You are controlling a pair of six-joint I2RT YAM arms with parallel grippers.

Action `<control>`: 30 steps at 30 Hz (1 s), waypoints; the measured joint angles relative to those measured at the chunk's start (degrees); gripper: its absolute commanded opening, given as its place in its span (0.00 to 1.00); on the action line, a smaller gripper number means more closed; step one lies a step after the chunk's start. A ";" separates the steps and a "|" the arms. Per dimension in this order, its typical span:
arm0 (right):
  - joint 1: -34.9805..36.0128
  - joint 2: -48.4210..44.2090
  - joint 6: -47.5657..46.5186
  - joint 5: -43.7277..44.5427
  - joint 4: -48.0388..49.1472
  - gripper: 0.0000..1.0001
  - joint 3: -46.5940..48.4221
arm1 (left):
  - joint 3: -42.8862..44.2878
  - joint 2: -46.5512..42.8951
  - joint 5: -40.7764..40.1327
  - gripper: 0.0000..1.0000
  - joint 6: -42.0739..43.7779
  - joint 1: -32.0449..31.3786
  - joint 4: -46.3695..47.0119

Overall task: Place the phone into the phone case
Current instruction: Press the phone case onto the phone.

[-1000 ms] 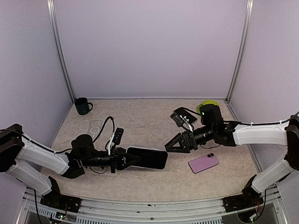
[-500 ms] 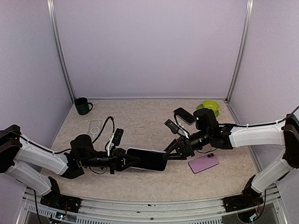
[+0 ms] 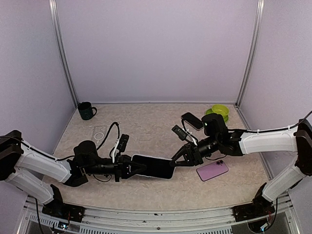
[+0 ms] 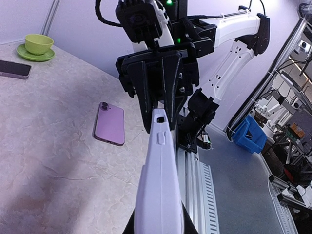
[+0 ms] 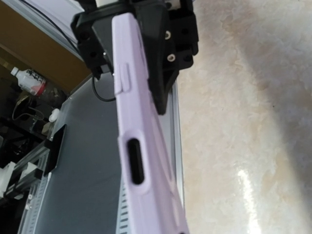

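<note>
Left gripper [image 3: 130,168] is clamped on the case [image 3: 153,166], holding it edge-up well above the worktop [image 3: 146,126], near centre. Right gripper [image 3: 179,160] sits at the case's right end with its jaws parted around it; contact can't be told. The purple phone [image 3: 212,170] lies face-down on the worktop just right of that, untouched. So the case is up and presented, and a phone is already in it.

pale lilac walls [image 3: 156,48] enclose the beige marbled tabletop [image 3: 146,122] on three sides, silver posts [image 3: 64,58] at its far corners; a metal rail [image 3: 146,218] lines the near edge.
</note>
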 measured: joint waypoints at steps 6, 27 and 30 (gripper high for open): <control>0.00 -0.09 -1.70 -0.02 -0.07 0.00 0.00 | -0.02 0.17 -0.15 0.03 -2.34 0.11 0.07; 0.11 -1.31 0.20 5.62 -1.29 0.46 0.26 | -1.60 0.96 -5.49 0.00 -4.31 0.44 3.17; 0.11 -1.44 0.37 5.92 -1.18 0.46 0.26 | -1.86 1.29 -5.42 0.00 -5.09 0.72 4.26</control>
